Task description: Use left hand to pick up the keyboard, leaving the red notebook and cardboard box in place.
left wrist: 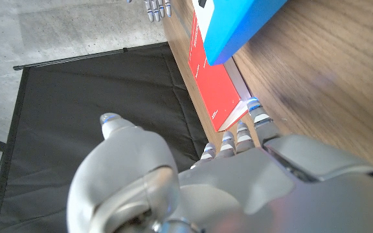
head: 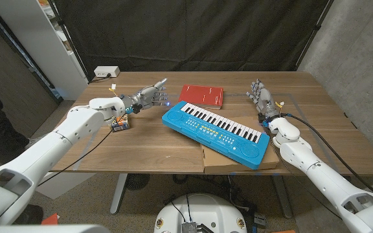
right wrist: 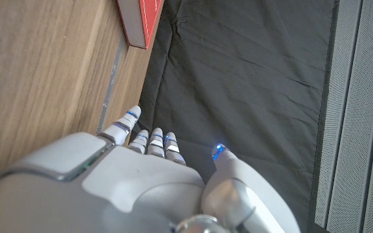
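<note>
Lying slantwise across the middle of the head view, the keyboard (head: 216, 131) is seen resting partly on the box (head: 238, 158), its upper-left end near the notebook (head: 202, 96). The left hand (head: 145, 99) is held just left of that end, fingers apart and gripping nothing; contact is not made. The right hand (head: 262, 99) stands at the upper right, likewise empty with fingers spread. The keyboard is judged light, stiff plastic, long enough to tip if taken at one end, and its smooth shell may slip. A hold across the near-left edge is suggested, though thickness there is hard to judge.
</note>
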Robot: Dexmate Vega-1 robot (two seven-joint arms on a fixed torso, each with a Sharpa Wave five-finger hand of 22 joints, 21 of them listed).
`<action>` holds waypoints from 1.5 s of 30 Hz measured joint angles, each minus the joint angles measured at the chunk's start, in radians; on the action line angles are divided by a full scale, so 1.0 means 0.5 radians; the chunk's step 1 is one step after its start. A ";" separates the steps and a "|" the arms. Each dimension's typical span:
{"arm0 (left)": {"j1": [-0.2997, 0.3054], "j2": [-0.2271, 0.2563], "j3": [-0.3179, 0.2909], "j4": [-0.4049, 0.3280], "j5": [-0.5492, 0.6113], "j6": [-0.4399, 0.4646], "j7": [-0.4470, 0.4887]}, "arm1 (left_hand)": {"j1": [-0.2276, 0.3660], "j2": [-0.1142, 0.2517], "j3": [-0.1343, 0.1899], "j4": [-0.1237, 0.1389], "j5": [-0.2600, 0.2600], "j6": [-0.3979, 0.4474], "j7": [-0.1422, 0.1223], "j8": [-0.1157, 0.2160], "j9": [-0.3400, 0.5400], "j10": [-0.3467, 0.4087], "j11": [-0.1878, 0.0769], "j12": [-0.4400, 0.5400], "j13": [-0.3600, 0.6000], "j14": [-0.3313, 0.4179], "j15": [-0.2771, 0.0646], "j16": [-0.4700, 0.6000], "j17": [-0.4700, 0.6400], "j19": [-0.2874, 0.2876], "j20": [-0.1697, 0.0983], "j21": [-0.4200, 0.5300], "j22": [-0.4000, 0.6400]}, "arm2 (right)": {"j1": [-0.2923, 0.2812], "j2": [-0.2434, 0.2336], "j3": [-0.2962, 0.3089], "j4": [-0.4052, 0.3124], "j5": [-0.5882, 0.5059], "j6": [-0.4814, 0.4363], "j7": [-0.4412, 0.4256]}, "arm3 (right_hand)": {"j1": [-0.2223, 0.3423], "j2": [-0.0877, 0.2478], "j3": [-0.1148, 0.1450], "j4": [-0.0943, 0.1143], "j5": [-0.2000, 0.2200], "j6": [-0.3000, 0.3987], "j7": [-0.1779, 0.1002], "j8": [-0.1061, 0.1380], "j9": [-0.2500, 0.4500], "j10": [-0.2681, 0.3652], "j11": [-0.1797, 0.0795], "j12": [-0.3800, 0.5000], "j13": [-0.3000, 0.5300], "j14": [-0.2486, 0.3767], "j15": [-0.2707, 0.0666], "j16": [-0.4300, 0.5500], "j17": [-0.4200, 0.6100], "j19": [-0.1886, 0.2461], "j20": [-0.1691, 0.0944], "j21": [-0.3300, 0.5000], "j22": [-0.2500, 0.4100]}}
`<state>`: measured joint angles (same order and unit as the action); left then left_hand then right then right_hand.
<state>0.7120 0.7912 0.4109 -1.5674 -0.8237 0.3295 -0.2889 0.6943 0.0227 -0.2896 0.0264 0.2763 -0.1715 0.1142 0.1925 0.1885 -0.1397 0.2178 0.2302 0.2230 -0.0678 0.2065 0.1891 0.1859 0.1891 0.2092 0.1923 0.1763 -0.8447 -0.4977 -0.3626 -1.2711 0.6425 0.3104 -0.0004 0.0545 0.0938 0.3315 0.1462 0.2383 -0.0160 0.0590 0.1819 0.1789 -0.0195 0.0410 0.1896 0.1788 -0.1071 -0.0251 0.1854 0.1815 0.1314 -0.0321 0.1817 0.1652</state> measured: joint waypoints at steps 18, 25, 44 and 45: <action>-0.047 0.011 0.019 0.045 -0.108 0.144 -0.077 | 0.027 -0.007 0.000 0.000 0.010 0.000 0.000 0.008 0.000 0.128 -0.007 0.023 0.006 0.134 -0.003 0.016 0.000 0.147 -0.012 0.016 -0.008 | -0.014 -0.007 0.004 -0.036 -0.013 -0.001 -0.028 | 0.000 0.000 0.000 0.000 0.000 0.000 0.000 0.000 0.000 0.000 0.000 0.000 0.000 0.000 0.000 0.000 0.000 0.014 -0.014 0.000 0.000; -0.097 -0.003 0.041 0.103 -0.133 0.191 -0.133 | 0.132 0.032 0.062 -0.062 -0.004 0.008 0.008 0.008 0.000 0.150 -0.007 0.039 0.015 0.171 -0.001 0.015 0.000 0.169 0.005 0.006 -0.003 | -0.014 -0.007 0.003 -0.038 -0.023 -0.003 -0.038 | 0.000 0.000 0.000 0.000 0.000 0.000 0.000 0.000 0.000 0.000 0.000 0.000 0.000 0.000 0.000 0.000 0.000 0.014 -0.014 0.000 0.000; -0.269 -0.093 0.142 0.373 -0.134 0.253 -0.410 | 0.209 0.035 0.157 -0.157 -0.065 0.087 0.015 0.008 0.010 0.340 -0.011 0.095 0.033 0.399 -0.019 0.032 0.001 0.429 -0.066 0.031 -0.004 | 0.022 0.012 -0.011 0.005 -0.040 -0.006 -0.047 | 0.000 0.000 0.000 0.000 0.000 0.011 -0.011 0.000 0.000 0.011 0.011 0.000 0.000 0.000 0.000 0.000 0.000 0.014 -0.014 0.000 0.000; -0.272 -0.095 0.144 0.379 -0.134 0.253 -0.410 | 0.223 0.036 0.163 -0.163 -0.065 0.092 0.011 0.008 0.010 0.361 -0.010 0.099 0.033 0.420 -0.025 0.036 0.001 0.453 -0.071 0.033 -0.006 | 0.022 0.012 -0.011 0.005 -0.040 -0.006 -0.047 | 0.000 0.000 0.000 0.000 0.000 0.011 -0.011 0.000 0.000 0.011 0.011 0.000 0.000 0.005 0.005 0.000 0.000 0.014 -0.014 0.000 0.000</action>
<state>0.5761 0.7437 0.4828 -1.3781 -0.8908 0.4560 -0.4938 0.8055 0.0405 -0.2080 -0.0553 0.2438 -0.1257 0.1195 0.1963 0.1933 0.0409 0.2126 0.2796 0.2396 0.1423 0.1940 0.2073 0.1861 0.4155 0.1736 0.2089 0.1732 -0.8340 -0.4916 -0.3683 -1.2685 0.6226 0.3073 -0.0239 0.0545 0.0938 0.3315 0.1462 0.2383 -0.0105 0.0535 0.1819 0.1789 -0.0142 0.0466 0.1895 0.1787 -0.1046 -0.0225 0.1854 0.1816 0.1385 -0.0392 0.1817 0.1652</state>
